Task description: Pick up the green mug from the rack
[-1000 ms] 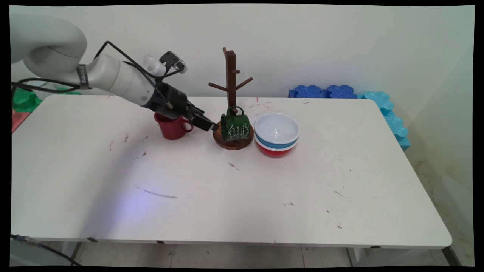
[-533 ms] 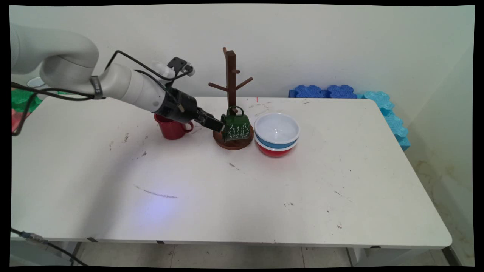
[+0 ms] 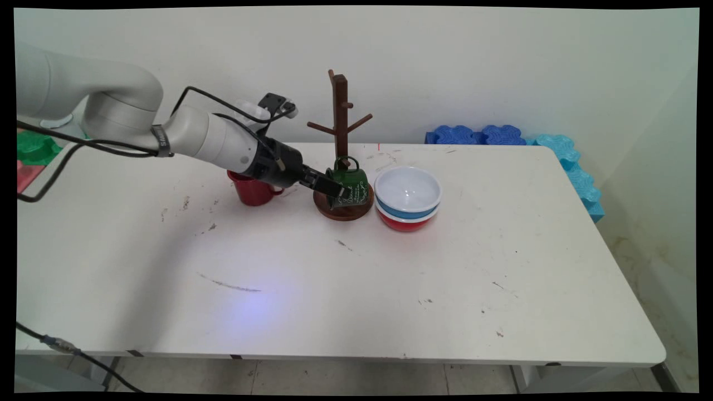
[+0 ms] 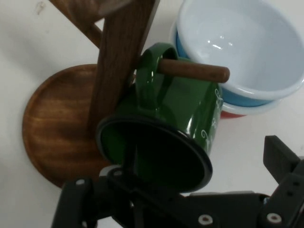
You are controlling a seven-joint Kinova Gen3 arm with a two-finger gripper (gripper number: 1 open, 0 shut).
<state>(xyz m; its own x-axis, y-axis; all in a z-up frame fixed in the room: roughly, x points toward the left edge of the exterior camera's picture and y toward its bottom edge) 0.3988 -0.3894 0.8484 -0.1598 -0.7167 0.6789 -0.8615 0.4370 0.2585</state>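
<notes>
The green mug hangs by its handle on a peg of the wooden mug tree, mouth toward the pincer. Only the hand view shows the pincer spread wide, one finger beside the mug at 3 o'clock, grasping nothing. It has advanced since a second ago. Stacked bowls, apparently empty, sit at the tree's 3 o'clock; a red mug sits on the desk at 9.

Plain pale wall; scuffed white table; blue foam blocks behind.

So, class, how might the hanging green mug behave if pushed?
Probably rigid and slippery: the green mug looks like glossy enamel. Its handle hooks over a peg, so it may swing, and pulling sideways could tip the rack.
</notes>
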